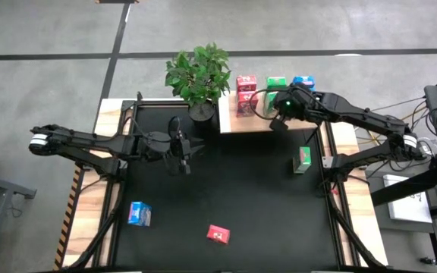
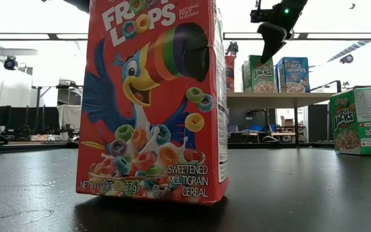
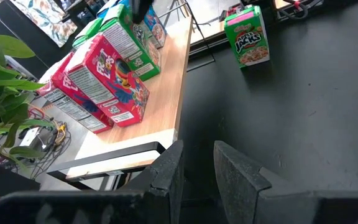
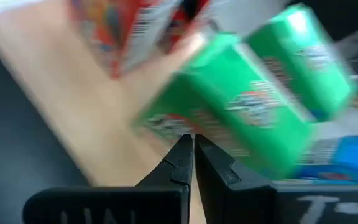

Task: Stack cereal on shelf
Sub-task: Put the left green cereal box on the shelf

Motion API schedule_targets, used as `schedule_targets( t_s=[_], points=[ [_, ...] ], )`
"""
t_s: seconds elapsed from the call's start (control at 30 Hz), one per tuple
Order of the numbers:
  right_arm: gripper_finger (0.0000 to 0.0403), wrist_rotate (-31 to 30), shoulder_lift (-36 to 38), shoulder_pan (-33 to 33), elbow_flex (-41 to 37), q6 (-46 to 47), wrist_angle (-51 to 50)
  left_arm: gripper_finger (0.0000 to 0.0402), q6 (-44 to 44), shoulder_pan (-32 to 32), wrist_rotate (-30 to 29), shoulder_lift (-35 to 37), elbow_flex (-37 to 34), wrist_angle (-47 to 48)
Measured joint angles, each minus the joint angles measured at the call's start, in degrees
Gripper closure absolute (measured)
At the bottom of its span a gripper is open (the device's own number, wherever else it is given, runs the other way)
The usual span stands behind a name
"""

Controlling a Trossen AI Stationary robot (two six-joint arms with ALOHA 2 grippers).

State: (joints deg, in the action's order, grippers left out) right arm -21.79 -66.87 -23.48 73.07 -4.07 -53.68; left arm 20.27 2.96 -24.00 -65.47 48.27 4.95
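A: Right gripper?

B: My fingers are pressed together on nothing, above the shelf's front edge, before the green boxes.

A: Left gripper?

B: Slightly apart, empty, waiting at the table's nine o'clock side.

A: Cereal?

B: Red, green and blue boxes stand on the shelf at twelve o'clock. A loose green box stands at three, a red box at six, a blue box at seven.

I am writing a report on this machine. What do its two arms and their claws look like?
Both arms are dark, slim and jointed, with thin cables along them. The left claw has two flat, dark, wedge-shaped fingers. The right claw has matching black tapered fingers; a small green light glows near its wrist.
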Motion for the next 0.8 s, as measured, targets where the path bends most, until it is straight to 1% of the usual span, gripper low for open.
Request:
schedule_targets(
  t_s=[0.07,0.17,0.3,0.47,0.8],
  points=[
    [0.0394,3.79,-0.02,0.21,-0.84,0.91,0.12,0.0329,0.00,0.00,0.00,0.00,0.00,0.00],
    [0.0394,4.59,-0.41,0.60,-3.19,1.77,0.36,0.0329,0.00,0.00,-0.01,0.00,0.00,0.02],
    [0.0394,-0.52,-1.34,0.56,-6.55,1.70,2.86,0.0329,0.00,0.00,0.01,0.00,0.00,0.03],
    [0.0394,-3.48,-1.55,0.56,-8.66,0.06,7.21,0.0329,0.00,0.00,0.01,0.00,0.00,0.04],
    [0.0394,-3.79,-1.51,0.56,-8.80,-0.28,9.33,0.0329,0.00,0.00,0.01,0.00,0.00,0.07]
  ],
)
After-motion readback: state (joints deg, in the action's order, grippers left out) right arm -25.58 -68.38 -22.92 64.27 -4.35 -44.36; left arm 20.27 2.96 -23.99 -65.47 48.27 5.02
